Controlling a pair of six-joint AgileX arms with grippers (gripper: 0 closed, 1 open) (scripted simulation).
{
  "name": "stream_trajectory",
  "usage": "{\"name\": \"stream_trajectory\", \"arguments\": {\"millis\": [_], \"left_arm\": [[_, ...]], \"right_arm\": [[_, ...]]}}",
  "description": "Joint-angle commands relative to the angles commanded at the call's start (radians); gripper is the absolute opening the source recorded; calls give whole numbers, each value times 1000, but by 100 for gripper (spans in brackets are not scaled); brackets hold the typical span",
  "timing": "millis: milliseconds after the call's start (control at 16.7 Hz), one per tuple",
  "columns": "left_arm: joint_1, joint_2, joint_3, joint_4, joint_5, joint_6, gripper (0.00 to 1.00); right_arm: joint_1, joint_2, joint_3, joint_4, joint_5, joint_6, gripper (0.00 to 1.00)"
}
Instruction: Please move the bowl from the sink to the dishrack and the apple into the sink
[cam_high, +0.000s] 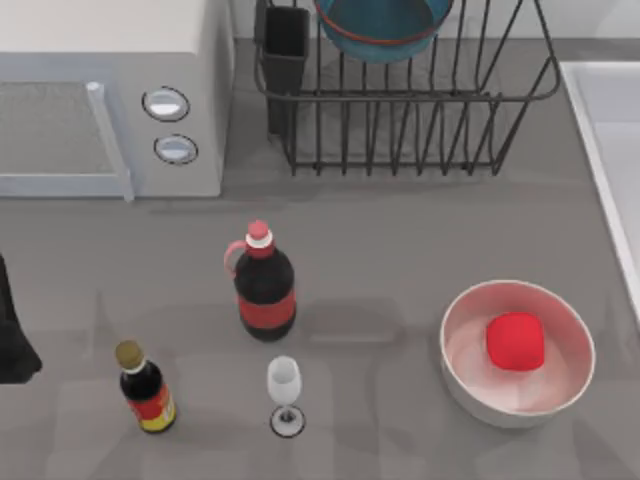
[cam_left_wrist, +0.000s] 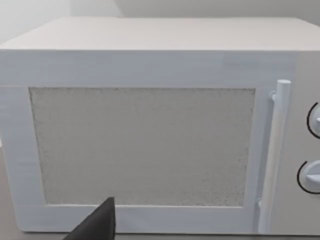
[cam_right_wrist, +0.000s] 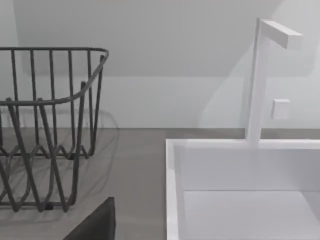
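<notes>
Teal-blue bowl, red-orange band near its rim, sits in the black wire dishrack. Glossy red apple lies in a plain white bowl on the matte grey table. Pale rectangular sink stands right of the rack. Left arm at the left edge; its end effector's state cannot be told.

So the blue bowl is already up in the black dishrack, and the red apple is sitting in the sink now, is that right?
Not quite. The blue bowl is in the dishrack, but the apple is not in the sink. The top view shows it lying inside the white bowl on the table, in front of the sink.
</notes>
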Motion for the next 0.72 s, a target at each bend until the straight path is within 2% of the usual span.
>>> {"name": "stream_trajectory", "arguments": {"millis": [720], "left_arm": [[0, 0, 0, 0, 0, 0, 100]], "right_arm": [[4, 11, 11, -9, 0, 4, 100]]}}
